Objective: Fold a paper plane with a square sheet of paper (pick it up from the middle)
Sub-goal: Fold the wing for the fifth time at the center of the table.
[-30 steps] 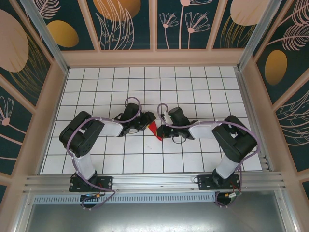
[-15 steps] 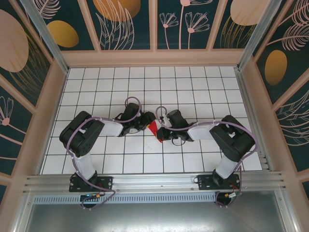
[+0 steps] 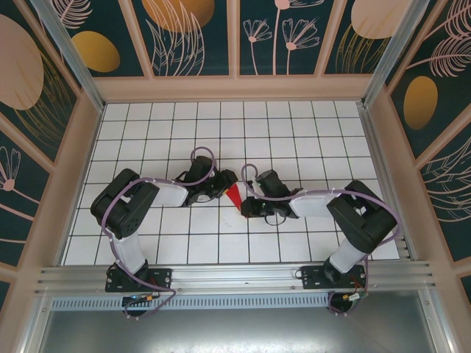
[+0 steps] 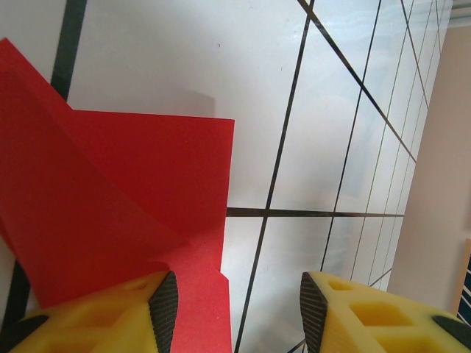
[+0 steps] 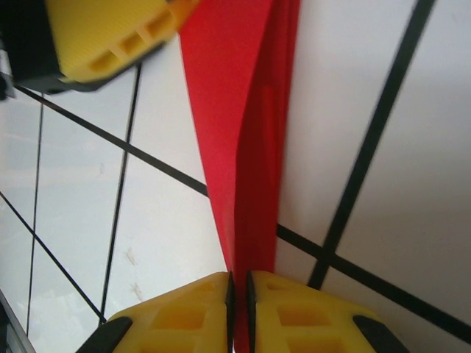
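- A white table point(image 3: 294, 132) ruled into square tiles by black lines sits inside a wooden frame. The walls point(image 3: 195, 44) are dark teal panels painted with pale flowers and orange discs. An aluminium rail point(image 3: 235, 276) runs along the near edge, where both arm bases are bolted.
- From the overhead camera, the left arm point(image 3: 125, 209) bends in from the left and reaches toward the middle of the table. Its left tool point(image 3: 221, 185) is low at the left edge of the red paper point(image 3: 233, 195).
- In the left wrist camera, the left tool point(image 4: 239, 316) is released. Its yellow fingers point(image 4: 110, 320) stand apart, with bare white table showing in most of the gap. The red paper point(image 4: 110, 206) spreads out ahead of the left-hand finger in layered folds, and one corner reaches into the gap.
- The red paper is a small folded pointed shape near the table's centre, between the two tools.
- The right tool point(image 3: 244, 207) meets the paper from the right, and the right arm point(image 3: 353, 220) trails back to its base.
- In the right wrist camera, the right tool point(image 5: 239, 309) is slightly open around the lower end of the red paper point(image 5: 243, 110), with only a thin red strip between its fingers. The paper rises away as a narrow creased band. At the top left, a yellow finger point(image 5: 110, 40) of the left tool meets its far end.
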`<state>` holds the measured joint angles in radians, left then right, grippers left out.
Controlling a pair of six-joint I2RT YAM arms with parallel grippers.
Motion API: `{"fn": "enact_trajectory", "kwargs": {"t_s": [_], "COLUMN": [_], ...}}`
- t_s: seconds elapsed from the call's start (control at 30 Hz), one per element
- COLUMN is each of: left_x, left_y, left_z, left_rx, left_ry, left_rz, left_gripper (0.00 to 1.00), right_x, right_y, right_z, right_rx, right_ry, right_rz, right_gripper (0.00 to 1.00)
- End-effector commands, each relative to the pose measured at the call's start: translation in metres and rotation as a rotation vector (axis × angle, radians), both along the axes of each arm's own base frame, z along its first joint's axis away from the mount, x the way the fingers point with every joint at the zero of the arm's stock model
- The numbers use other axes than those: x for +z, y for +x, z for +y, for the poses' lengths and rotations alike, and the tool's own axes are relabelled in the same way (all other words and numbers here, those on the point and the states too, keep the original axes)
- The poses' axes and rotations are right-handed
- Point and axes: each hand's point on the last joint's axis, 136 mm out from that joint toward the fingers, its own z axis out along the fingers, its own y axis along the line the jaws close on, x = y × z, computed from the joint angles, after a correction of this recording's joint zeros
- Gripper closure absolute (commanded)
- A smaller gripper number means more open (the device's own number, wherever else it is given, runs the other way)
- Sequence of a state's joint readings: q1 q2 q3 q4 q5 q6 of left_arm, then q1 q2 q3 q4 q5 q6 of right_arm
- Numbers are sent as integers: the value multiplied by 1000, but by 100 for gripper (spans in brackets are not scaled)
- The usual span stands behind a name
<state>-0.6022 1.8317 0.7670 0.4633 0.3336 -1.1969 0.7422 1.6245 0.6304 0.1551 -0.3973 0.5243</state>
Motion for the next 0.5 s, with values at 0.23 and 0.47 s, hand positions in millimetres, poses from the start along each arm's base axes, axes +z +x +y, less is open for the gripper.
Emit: {"fn": "enact_trajectory", "kwargs": {"t_s": [0.23,0.47], "left_x": [-24,-24], "left_y": [-6,-7], "left_z": [8,9], "left_rx": [2,1], "left_ry": [70,75], "left_rz": [54,57], "left_gripper": [50,50], "right_x": [-37,-9], "right_y": [-22,-15], "right_z": [-22,-17], "right_rx": [-9,-20], "right_ry": [-101,-56], "right_rz": [114,68], "right_gripper": [93,88]}}
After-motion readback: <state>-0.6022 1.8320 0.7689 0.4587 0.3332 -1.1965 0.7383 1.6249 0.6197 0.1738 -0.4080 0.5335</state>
